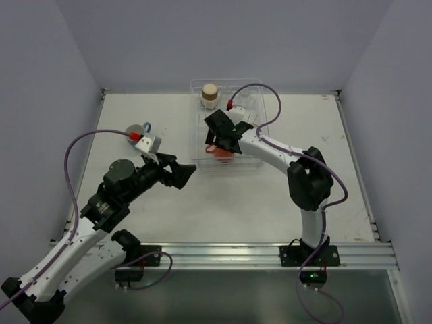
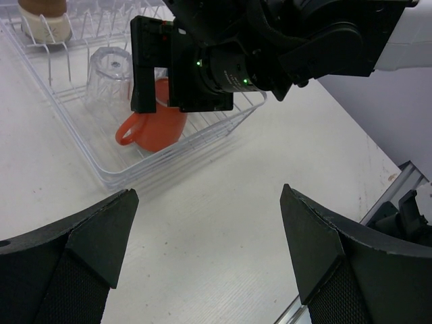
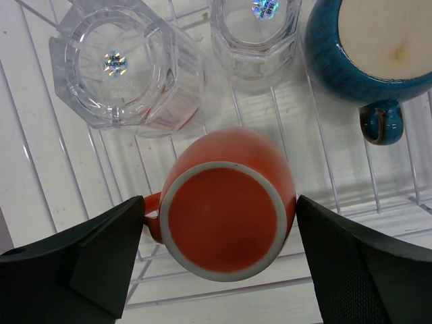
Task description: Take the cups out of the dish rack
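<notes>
Both spread wide: left gripper [image 2: 209, 197] empty, right gripper [image 3: 219, 202] straddling the orange mug [image 3: 226, 226].

Lab cell (bare walls [image 1: 223, 40], alu rail [image 1: 270, 255]).

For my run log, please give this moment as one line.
right gripper: open, around orange mug in rack | left gripper: open, over table | one blue mug: on table, left of rack

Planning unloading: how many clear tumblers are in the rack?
At least 4 tumblers, some at the back of the rack and 2 just beyond the orange mug: one beside the blue mug, the other next to it. The right arm may hide others.
</notes>
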Motion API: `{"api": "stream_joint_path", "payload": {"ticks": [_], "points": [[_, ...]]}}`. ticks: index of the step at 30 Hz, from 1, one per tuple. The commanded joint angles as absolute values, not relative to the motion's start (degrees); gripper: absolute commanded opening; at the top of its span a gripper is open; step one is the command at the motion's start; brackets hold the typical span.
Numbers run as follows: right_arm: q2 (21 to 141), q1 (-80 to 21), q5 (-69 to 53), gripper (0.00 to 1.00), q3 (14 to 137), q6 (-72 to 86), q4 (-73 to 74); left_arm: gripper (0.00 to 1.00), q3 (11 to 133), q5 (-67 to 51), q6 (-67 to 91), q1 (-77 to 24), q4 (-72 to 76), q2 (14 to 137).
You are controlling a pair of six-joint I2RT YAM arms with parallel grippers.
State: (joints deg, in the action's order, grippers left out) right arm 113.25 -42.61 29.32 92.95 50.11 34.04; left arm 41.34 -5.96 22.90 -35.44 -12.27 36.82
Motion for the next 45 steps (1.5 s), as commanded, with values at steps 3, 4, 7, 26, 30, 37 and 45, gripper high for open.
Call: {"api": "stream_joint_path", "payload": {"ticks": [3, 4, 7, 26, 30, 37, 45], "points": [[116.0, -42.5, 30.4, 0.80, 95.9, 50.6, 35.2, 0.95, 40.9, -6.9, 21.5, -35.9, -11.3, 36.5], [116.0, -42.5, 30.3, 0.75, 95.8, 50.5, 34.6, 0.95, 40.9, -6.9, 21.6, -35.8, -11.3, 36.5], [114.5, -42.5, 29.8, 0.48, 93.7, 49.7, 31.6, 0.95, 40.8, -6.7, 22.0, -35.8, -11.3, 36.3], [86.3, -43.0, 23.2, 0.14, 71.2, 51.2, 8.8, 0.93, 43.7, -7.9, 27.0, -35.8, -10.8, 40.4], [82.6, -42.8, 22.2, 0.13, 68.7, 51.9, 5.3, 0.90, 44.8, -6.5, 27.3, -35.9, -10.7, 41.7], [75.8, -40.9, 16.6, 0.13, 63.2, 55.9, -2.4, 0.76, 42.1, -8.4, 29.5, -35.9, -4.2, 39.6], [69.7, -38.7, 9.3, 0.14, 55.6, 66.0, -11.7, 0.68, 39.8, -12.7, 29.7, -35.8, 0.5, 44.5]]}}
